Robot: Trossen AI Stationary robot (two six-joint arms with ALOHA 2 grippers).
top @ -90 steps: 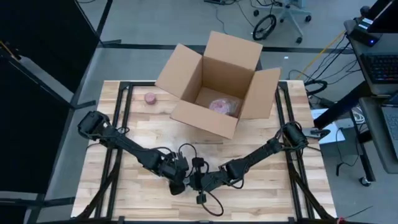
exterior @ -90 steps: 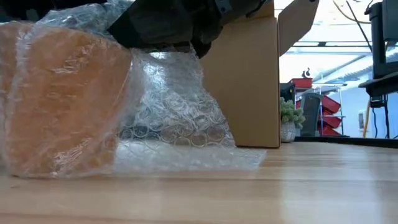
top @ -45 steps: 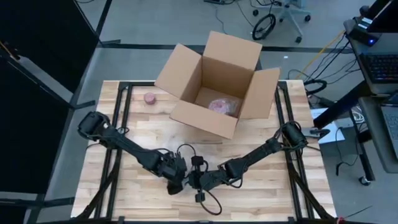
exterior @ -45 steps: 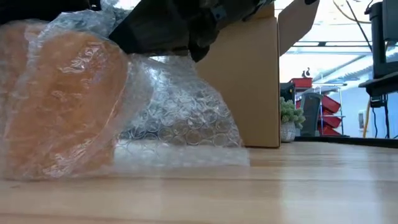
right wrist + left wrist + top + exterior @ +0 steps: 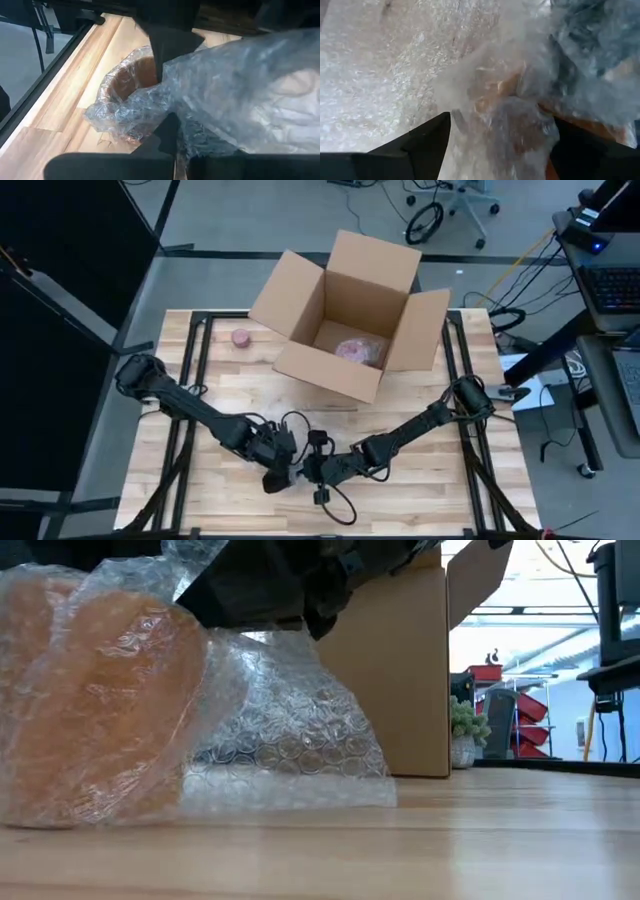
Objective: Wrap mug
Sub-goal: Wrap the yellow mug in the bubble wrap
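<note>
Near the front edge of the surface (image 5: 420, 500), an orange mug (image 5: 95, 710) is lying swaddled in bubble wrap (image 5: 290, 730). The left claw (image 5: 277, 477) and right claw (image 5: 305, 472) are meeting over it; whether either is clamping is unclear. Farther back, a cardboard box (image 5: 350, 310) is standing open.

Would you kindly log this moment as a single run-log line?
step: wrapping | mug: on its side in bubble wrap, near table edge | left claw, right claw: both at the bundle | box: open, wrapped item inside
</note>
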